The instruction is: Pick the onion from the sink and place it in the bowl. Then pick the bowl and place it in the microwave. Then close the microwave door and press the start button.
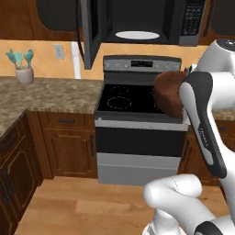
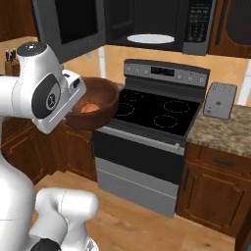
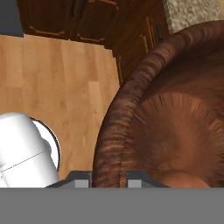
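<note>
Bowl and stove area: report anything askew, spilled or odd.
Nothing spilled. The bowl hangs in the air before the stove, clamped at its rim by the hand, with the onion inside. The microwave door stands open.

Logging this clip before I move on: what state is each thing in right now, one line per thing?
bowl: lifted in the air in front of the stove, held by its rim.
onion: lying inside the bowl.
claw: shut on the bowl's rim, one finger each side of the wall.
microwave door: swung open.
microwave: open, white plate bare inside.
stove: burners bare.
</note>
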{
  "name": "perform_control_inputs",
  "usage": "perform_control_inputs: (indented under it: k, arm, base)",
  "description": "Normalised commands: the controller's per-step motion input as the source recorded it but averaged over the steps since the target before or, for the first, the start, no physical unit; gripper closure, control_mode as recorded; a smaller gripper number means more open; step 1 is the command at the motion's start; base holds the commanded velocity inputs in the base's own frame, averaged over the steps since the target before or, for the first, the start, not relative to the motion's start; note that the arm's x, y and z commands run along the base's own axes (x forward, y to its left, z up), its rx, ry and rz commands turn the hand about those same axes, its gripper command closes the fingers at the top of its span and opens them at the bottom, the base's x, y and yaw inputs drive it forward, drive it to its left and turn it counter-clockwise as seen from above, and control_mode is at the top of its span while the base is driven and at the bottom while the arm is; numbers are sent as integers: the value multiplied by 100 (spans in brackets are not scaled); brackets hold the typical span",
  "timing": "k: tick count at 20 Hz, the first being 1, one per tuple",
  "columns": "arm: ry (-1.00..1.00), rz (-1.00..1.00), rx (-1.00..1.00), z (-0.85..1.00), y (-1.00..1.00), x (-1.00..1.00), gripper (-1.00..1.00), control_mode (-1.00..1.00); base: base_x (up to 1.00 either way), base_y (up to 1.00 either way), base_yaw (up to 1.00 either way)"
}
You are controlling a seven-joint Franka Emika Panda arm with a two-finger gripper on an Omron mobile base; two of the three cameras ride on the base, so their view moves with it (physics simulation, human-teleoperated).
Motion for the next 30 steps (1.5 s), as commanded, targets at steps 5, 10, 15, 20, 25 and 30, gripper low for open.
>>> perform_control_inputs:
  k: [5,10,15,20,25,30]
  arm:
    - [0,0,0,0,0,0,100,100]
    - [0,0,0,0,0,0,100,100]
    - [0,0,0,0,0,0,100,100]
    - [0,0,0,0,0,0,100,100]
    - [0,0,0,0,0,0,100,100]
    - [0,0,0,0,0,0,100,100]
  base:
    - [100,-28,5]
    - [100,-18,4]
    - [65,-14,19]
    - [16,0,30]
    - [62,-32,20]
    - [59,-11,10]
